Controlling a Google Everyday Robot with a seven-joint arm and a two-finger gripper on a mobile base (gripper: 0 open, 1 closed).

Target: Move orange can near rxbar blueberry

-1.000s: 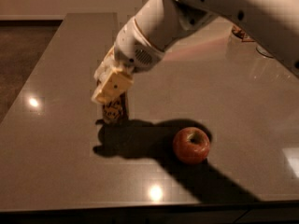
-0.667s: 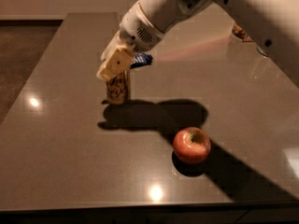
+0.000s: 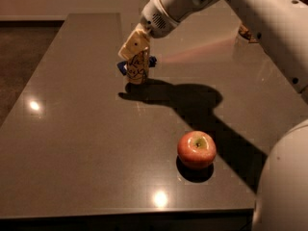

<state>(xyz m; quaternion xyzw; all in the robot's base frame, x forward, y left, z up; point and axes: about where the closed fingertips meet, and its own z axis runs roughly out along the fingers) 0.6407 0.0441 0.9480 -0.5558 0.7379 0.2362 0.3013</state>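
Compared with the earlier frame, the pincer and the orange can it grasps stand farther from the apple, toward the far side of the worktop. The apple has not moved. The can now stands directly in front of the blue snack bar, whereas before it stood short of it, nearer the apple.

The can is upright, its long axis vertical and its top under the pincer, which is clenched on its upper part. Whether its base rests on the worktop or hangs just above it cannot be told.

The can covers the middle of the snack bar, so only two blue ends show, one on each side of the can. Its lettering cannot be read, and contact between bar and can cannot be judged. The arm is cut off by the top and right edges. Beyond the apple, the arm partly hides a brownish thing that is too dim to identify.
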